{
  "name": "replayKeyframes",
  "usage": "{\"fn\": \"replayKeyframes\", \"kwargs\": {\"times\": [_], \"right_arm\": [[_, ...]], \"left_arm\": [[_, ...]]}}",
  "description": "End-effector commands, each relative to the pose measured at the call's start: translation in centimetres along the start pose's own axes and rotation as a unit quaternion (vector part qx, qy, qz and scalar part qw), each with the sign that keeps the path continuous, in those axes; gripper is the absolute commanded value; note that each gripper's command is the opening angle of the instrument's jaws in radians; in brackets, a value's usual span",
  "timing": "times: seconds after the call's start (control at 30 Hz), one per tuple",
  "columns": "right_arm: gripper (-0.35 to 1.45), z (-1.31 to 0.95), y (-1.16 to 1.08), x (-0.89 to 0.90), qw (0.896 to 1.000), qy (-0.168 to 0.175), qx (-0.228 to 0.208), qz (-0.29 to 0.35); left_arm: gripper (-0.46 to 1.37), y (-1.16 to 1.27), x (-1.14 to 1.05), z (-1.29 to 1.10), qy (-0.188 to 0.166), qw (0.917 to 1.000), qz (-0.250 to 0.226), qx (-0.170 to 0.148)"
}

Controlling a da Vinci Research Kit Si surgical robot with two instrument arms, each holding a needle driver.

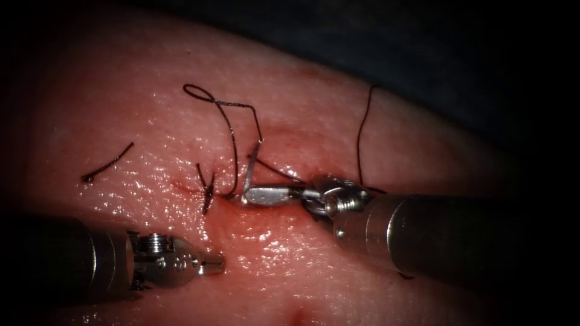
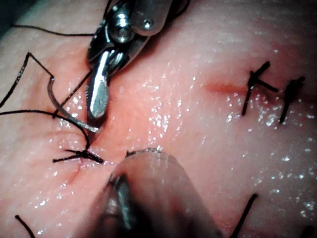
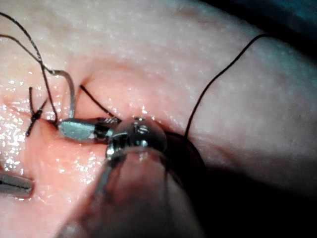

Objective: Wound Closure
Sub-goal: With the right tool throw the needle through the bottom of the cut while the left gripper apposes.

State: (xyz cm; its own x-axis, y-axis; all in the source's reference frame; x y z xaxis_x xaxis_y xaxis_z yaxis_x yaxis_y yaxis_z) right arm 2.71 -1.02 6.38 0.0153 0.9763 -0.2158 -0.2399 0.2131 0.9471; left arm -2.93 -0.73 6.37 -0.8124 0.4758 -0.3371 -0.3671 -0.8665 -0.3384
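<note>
Currently the right tool (image 1: 244, 197) lies flat across the tissue (image 1: 374, 145), jaws closed on the needle (image 1: 252, 166) near one end of its curve. From the grip the needle rises away from the cut (image 1: 181, 186) line and arcs away from the tool; its far end meets the thread (image 1: 232, 130) near the top of the arc. In the left wrist view the needle (image 2: 62, 110) curves out from the right tool's (image 2: 95, 115) closed tip over the wet tissue (image 2: 198, 124); whether the gripped end is in the tissue cannot be told. In the right wrist view the needle (image 3: 71, 94) stands up off the right tool (image 3: 62, 127), free of the surface along its visible length.

Thread loops away from the needle's far end, well apart from the tool, and a second strand runs down beside the tool's wrist. A tied stitch (image 1: 207, 190) with short cut ends sits on the cut just beside the tool tip. A loose thread piece (image 1: 109, 163) lies farther off on that same side.

Left tool (image 1: 219, 263) is off the needle, below the stitch, jaws closed, holding nothing.
</note>
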Motion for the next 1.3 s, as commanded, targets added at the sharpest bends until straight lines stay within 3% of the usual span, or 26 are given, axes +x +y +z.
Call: {"fn": "replayKeyframes", "kwargs": {"times": [0.03, 0.13, 0.2, 0.37, 0.43, 0.67, 0.83, 1.07, 1.17, 1.3], "right_arm": [[1.15, -0.01, -0.01, 0.02, 1.000, -0.010, 0.014, -0.015], [1.04, -0.04, -0.05, 0.03, 0.999, -0.025, 0.035, -0.004], [0.93, -0.08, -0.11, -0.02, 0.998, -0.053, 0.043, 0.010], [1.04, -0.16, -0.26, -0.10, 0.992, -0.112, 0.043, 0.032], [1.10, -0.21, -0.30, -0.09, 0.991, -0.121, 0.047, 0.037], [1.18, -0.38, -0.47, 0.04, 0.991, -0.115, 0.044, 0.052], [1.20, -0.42, -0.62, 0.17, 0.992, -0.066, 0.089, 0.066], [1.11, -0.41, -0.63, 0.49, 0.992, -0.014, 0.124, -0.023], [1.11, -0.37, -0.54, 0.59, 0.986, -0.039, 0.120, -0.108], [1.05, -0.30, -0.40, 0.65, 0.975, -0.091, 0.112, -0.167]], "left_arm": [[-0.35, 0.00, 0.00, 0.00, 0.000, 1.0000, 0.000, -0.002], [-0.35, 0.00, -0.01, 0.00, 0.000, 1.0000, 0.001, -0.002], [-0.35, -0.01, -0.01, -0.01, 0.000, 1.0000, 0.001, -0.002], [-0.35, -0.01, -0.01, -0.01, 0.000, 1.0000, 0.001, -0.002], [-0.35, -0.01, 0.00, -0.01, 0.000, 1.0000, 0.000, -0.002], [-0.35, -0.01, 0.00, -0.01, 0.000, 1.0000, 0.000, -0.002], [-0.35, -0.01, 0.00, -0.01, 0.000, 1.0000, 0.000, -0.002], [-0.35, -0.01, 0.00, -0.01, 0.000, 1.0000, 0.003, -0.002], [-0.35, 0.00, 0.00, -0.01, 0.000, 1.0000, 0.003, -0.002], [-0.35, -0.01, -0.01, -0.01, 0.000, 1.0000, 0.003, -0.002]]}}
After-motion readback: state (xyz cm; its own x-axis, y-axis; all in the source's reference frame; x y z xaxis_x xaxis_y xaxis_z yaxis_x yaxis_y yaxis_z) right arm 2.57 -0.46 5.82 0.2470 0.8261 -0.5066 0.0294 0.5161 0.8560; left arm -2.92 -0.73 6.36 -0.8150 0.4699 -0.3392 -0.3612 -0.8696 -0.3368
